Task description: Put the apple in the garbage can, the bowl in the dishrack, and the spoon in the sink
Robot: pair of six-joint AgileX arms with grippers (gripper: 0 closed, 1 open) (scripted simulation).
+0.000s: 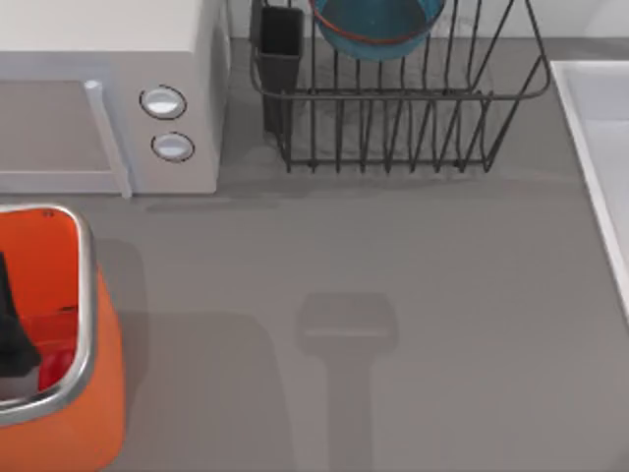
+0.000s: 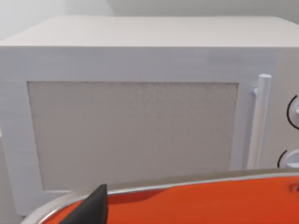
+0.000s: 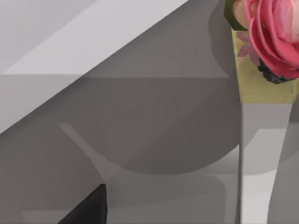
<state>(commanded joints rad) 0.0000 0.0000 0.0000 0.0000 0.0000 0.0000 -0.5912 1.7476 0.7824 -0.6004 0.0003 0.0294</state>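
Note:
The orange garbage can [image 1: 93,413] with its silver rim stands at the table's front left. Inside it lies the small red apple [image 1: 56,367]. My left gripper [image 1: 12,334] shows as a dark shape reaching down into the can right beside the apple; whether it touches the fruit cannot be told. In the left wrist view the garbage can's rim [image 2: 187,179] runs below the microwave. The blue bowl [image 1: 378,25] sits in the dark wire dishrack [image 1: 393,128] at the back centre. The pale sink [image 1: 611,118] lies along the right edge. The spoon is out of view. A dark part of my right gripper [image 3: 88,207] hangs over grey surfaces.
A white microwave [image 1: 108,88] with two round knobs fills the back left, close behind the can, and faces the left wrist camera [image 2: 140,121]. A pink flower in a yellowish vase [image 3: 268,56] appears in the right wrist view. An arm's shadow falls on the table's middle.

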